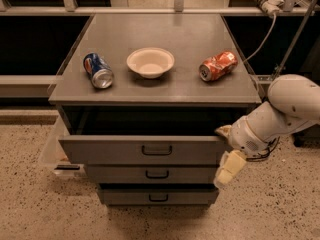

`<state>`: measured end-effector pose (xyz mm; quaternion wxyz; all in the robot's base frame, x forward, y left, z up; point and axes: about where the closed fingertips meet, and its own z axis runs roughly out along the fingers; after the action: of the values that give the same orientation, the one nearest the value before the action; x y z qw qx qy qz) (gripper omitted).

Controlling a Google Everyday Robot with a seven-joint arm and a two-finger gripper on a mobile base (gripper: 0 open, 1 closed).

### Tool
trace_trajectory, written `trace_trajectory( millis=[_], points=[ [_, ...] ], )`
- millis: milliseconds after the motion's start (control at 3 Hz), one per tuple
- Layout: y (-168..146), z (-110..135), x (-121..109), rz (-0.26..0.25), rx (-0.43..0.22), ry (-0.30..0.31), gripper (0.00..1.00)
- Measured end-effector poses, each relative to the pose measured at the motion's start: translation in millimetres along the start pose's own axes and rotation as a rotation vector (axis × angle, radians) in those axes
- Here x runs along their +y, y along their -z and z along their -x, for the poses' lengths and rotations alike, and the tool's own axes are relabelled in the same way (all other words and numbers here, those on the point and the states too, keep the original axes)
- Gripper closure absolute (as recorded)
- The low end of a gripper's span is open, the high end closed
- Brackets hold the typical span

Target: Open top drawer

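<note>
Although both cans on the bench (165, 31) carry printed colour, no writing on either can be read: the blue can (98, 70) lies on its side at the left with red and white marking and its silver end toward the camera, and the dented red can (218, 66) lies on its side at the right. Between them a plain white bowl (150, 62) stands upright, apart from both. Below the bench top, the top drawer (110, 151) stands partly out, its grey front forward of the two narrower drawers beneath, with a dark gap open behind its upper edge; its black bar handle (156, 150) at centre is untouched. The gripper (227, 151) is at the right end of that drawer front, carried on the white arm (285, 109) that reaches in from the right. Its fingers are spread wide and grasp nothing: the upper finger (223, 131) sits at the drawer front's top right corner, seemingly in contact, while the lower finger (231, 168) hangs just beside the right end, level with the middle drawer (115, 174). The bottom drawer (130, 196) sits flush and closed. Speckled floor (45, 209) lies open in front of the unit and to its left, where a clear plastic bin (50, 151) rests against the side. A cable (260, 39) runs down past the bench's right rear corner.
</note>
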<state>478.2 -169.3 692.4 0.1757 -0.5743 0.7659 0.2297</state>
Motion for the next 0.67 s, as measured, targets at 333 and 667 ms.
trace_trajectory(
  millis=[333,667],
  points=[
    [46,0,49,0.072,0.106,0.055,0.0],
    [53,-3,72,0.148,0.129,0.056,0.0]
  ],
)
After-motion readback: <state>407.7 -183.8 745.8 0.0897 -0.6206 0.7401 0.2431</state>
